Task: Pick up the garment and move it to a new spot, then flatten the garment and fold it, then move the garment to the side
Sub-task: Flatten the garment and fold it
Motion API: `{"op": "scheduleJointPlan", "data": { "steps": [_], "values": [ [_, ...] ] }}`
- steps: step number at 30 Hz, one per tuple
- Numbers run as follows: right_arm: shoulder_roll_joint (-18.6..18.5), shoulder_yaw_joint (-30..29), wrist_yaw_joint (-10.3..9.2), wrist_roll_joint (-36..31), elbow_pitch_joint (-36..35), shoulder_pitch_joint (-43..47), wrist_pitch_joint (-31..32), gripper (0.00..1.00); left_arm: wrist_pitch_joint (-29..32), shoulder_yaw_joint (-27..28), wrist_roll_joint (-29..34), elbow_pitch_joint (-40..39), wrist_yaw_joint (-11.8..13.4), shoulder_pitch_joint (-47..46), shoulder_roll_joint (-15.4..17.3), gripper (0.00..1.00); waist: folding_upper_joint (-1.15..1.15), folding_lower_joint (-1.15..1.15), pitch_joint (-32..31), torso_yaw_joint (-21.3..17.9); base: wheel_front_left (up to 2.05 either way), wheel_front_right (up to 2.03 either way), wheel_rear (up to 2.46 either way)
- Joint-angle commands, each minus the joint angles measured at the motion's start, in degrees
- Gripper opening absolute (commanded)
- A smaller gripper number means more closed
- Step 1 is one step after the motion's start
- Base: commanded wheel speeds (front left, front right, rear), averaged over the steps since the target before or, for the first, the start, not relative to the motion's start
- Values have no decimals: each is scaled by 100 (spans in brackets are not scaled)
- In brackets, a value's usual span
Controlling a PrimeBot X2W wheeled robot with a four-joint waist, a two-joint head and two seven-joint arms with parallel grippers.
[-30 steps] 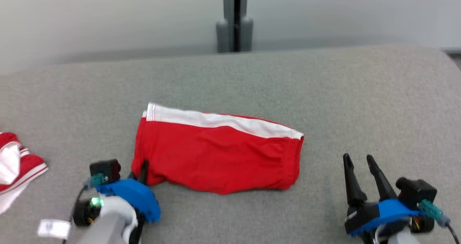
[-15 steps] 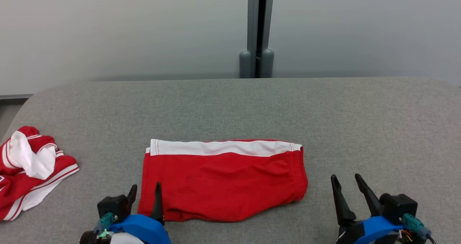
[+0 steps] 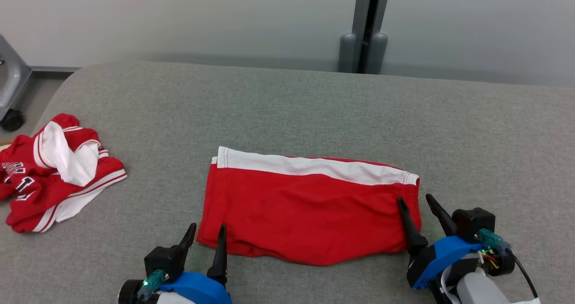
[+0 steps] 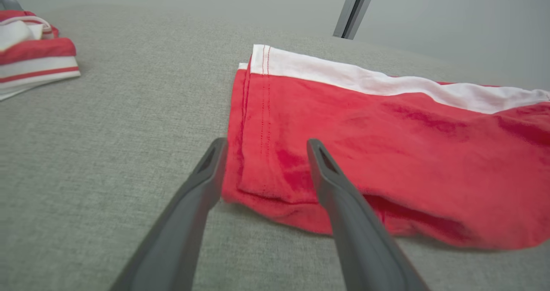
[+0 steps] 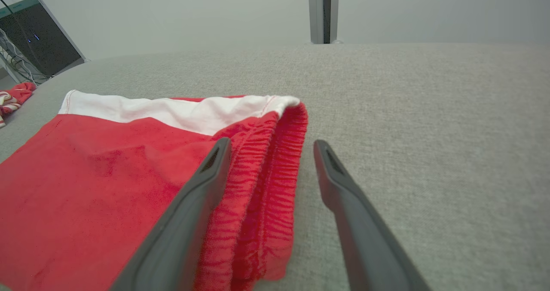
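Shorts (image 3: pixel 310 209) lie folded flat on the table (image 3: pixel 471 129), stretched between the two hands. The left hand (image 3: pixel 207 226) is spread and empty, its fingers straddling the hem corner just ahead of it. The right hand (image 3: pixel 414 198) is spread too, one finger over the ribbed waistband end, the other over bare table beside it. With a hand posted at each end, I judge only the right is set to pinch the shorts, for a brief tug at the waistband end, while the left stays open, the crumpled garment (image 3: pixel 58 178) lying well out beyond the left hand.
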Motion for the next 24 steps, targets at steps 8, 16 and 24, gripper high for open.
{"op": "scheduleJointPlan", "data": {
  "steps": [8,16,24],
  "values": [
    [-6,278,1,438,939,17,21,100,-15,312,313,-36,-188,-79,-125,100,0,0,223,310,0,0,0],
    [40,942,8,1574,829,171,42,0,-15,501,479,-22,-303,-33,-189,100,0,0,244,226,0,0,0],
    [-37,403,-2,1913,614,126,15,0,-16,594,611,-4,-388,-13,-205,100,0,0,201,95,0,0,0]
  ]
}}
